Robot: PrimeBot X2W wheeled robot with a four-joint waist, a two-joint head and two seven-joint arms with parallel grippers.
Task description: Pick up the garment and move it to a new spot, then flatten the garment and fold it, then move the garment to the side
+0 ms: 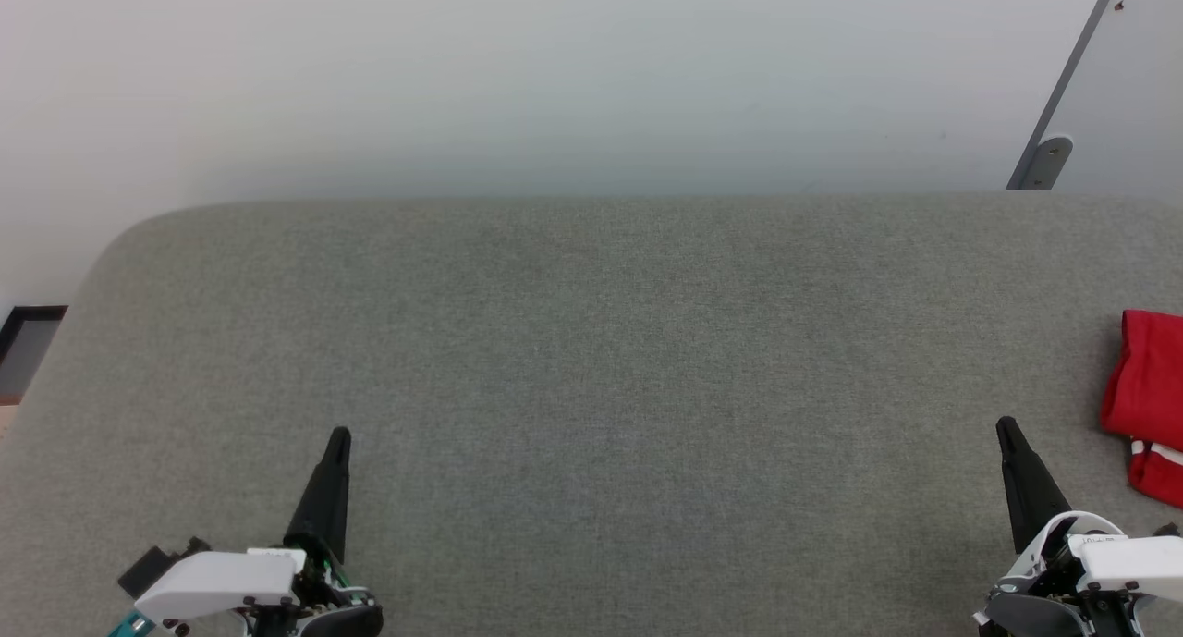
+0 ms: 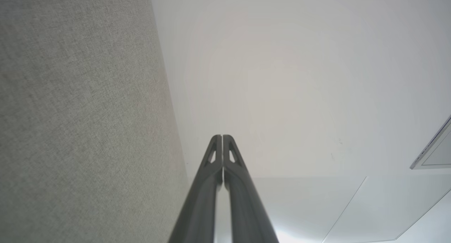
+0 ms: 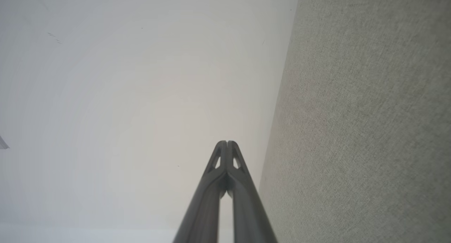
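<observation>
- Off the left edge of the table (image 1: 591, 360), a dark-framed thing (image 1: 26, 336) sat low against the pale wall (image 1: 554, 82). What it was could not be told.
- The table was covered in grey woven cloth. Its far-left corner was rounded, and on the right it ran out of the head view.
- The left end effector (image 1: 339, 436) stood over the table's near-left part. Its two dark fingers were pressed together into one point that gripped nothing and aimed toward the table's far edge.
- The left wrist view showed the left end effector (image 2: 222, 137) with its fingers (image 2: 201, 200) meeting at the tips. The table (image 2: 70, 112) ran along the left of that view, and the wall (image 2: 282, 77) rose past the table's far edge.
- The right end effector (image 1: 1006, 426) stood over the table's near-right part, level with the left one. Its fingers were also closed tight on nothing.
- The right wrist view showed the right end effector (image 3: 227, 143) with its fingers (image 3: 246, 207) touching at the tips. The table (image 3: 370, 112) ran along the right of that view.
- The garment (image 1: 1146, 378) lay folded on the table at its right side, near the right end effector but apart from it. It was red with a strip of white low down, and the view's right edge cut it off.
- Beyond the table's far-right edge, a grey bar (image 1: 1063, 82) slanted up the wall, with its rounded foot just above the table's far edge.
</observation>
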